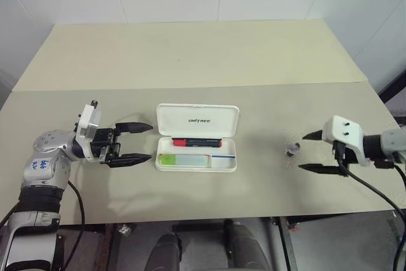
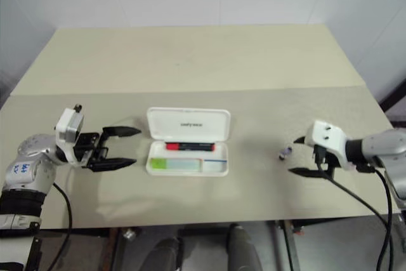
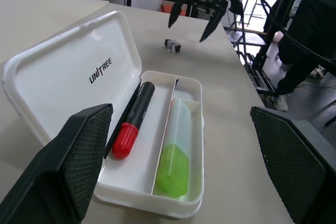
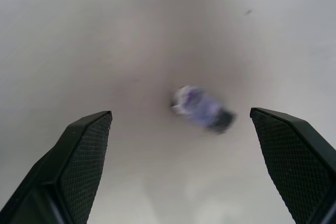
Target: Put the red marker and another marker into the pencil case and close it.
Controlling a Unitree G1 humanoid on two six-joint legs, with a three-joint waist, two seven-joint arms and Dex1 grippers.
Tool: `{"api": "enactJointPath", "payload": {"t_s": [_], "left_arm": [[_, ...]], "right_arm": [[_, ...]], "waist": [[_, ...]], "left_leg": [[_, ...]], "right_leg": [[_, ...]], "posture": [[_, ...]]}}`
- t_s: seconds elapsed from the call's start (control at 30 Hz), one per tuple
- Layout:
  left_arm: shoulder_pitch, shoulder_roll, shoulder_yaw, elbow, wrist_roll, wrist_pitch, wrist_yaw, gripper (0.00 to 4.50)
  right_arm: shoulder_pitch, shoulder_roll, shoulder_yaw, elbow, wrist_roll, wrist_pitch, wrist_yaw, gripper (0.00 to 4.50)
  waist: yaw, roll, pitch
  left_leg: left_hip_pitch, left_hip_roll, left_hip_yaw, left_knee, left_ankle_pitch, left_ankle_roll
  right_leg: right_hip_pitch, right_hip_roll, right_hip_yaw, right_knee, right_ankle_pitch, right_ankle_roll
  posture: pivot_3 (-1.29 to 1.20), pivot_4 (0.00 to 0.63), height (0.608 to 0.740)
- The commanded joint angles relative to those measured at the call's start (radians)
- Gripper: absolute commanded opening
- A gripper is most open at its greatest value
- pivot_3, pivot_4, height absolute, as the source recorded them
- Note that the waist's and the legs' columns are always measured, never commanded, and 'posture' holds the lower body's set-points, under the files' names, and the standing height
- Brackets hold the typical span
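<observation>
Head views: pencil case (image 1: 196, 138) lying open at table (image 1: 190, 61) centre, lid tipped back toward far side. Red marker (image 1: 196, 141) in far compartment along hinge, green highlighter (image 1: 184, 160) in near compartment. Both loaded, but judged not yet at last step: closing the lid. Left gripper (image 1: 135, 143) just left of case, fingers spread wide, empty, pointing right at case's short end. Right gripper (image 1: 315, 152) well right of case, also spread wide, empty, beside a small dark-and-pale object (image 1: 292, 150) on table. Next move prob. calls for right gripper closing on small object beside it, case left open for now; light plastic may slide if pushed unbraced.

Left wrist view: case interior plain, "UNITREE" on lid, marker's red cap toward camera, highlighter alongside behind divider. Latch, if any, not visible. Right gripper seen beyond case, above small object. Person's dark clothing at room edge, cut off.

Right wrist view: fingers apart, blurred small purplish-white object between them on bare table; identity hard to tell. Not touching it.
</observation>
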Motion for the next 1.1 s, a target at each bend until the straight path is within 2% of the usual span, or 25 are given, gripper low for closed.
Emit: {"api": "enactJointPath", "payload": {"t_s": [0.03,0.27,0.63,0.77,1.03,1.1], "left_arm": [[0.018,0.011,0.031,-0.036,-0.009,-0.009,-0.083,4.5],[0.043,0.011,0.047,-0.06,-0.01,-0.007,-0.065,4.5],[0.073,0.013,0.069,-0.09,-0.006,-0.005,-0.047,4.5],[0.078,0.013,0.072,-0.097,-0.006,-0.005,-0.041,4.5],[0.082,0.012,0.077,-0.102,-0.002,-0.004,-0.035,4.5],[0.08,0.01,0.078,-0.102,0.001,-0.004,-0.036,4.5]], "right_arm": [[-0.094,0.031,0.037,0.119,-0.04,-0.064,0.032,4.47],[-0.228,0.089,0.118,0.299,-0.097,-0.102,0.1,4.47],[-0.323,0.123,0.194,0.464,-0.19,-0.174,0.171,4.47],[-0.331,0.137,0.18,0.47,-0.188,-0.186,0.177,3.54],[-0.309,0.124,0.153,0.419,-0.168,-0.175,0.174,0.71],[-0.301,0.12,0.145,0.404,-0.164,-0.169,0.17,0.19]], "waist": [[0.001,0.0,0.0],[0.004,0.0,0.0],[0.003,0.001,0.0],[0.0,0.001,0.0],[-0.004,0.001,0.0],[-0.005,0.001,0.0]], "left_leg": [[0.0,0.0,0.0,0.0,0.0,0.0],[-0.001,0.0,0.0,-0.001,0.0,0.0],[0.0,0.0,0.0,0.0,0.0,0.0],[0.001,0.0,0.0,0.0,0.0,-0.001],[0.001,0.0,0.0,0.0,0.0,-0.001],[0.001,0.0,0.0,0.0,0.0,-0.001]], "right_leg": [[0.0,0.0,0.0,0.0,0.0,0.0],[-0.001,0.0,0.0,0.0,0.001,0.002],[-0.001,0.0,0.0,0.001,0.001,0.002],[-0.001,0.0,0.0,0.002,0.001,0.002],[-0.001,0.0,0.0,0.003,0.001,0.002],[-0.001,0.0,0.0,0.003,0.001,0.002]], "posture": [[0.0,0.15,0.74],[0.0,0.15,0.74],[0.0,0.15,0.74],[0.0,0.15,0.74],[0.0,0.15,0.74],[0.0,0.15,0.74]]}}
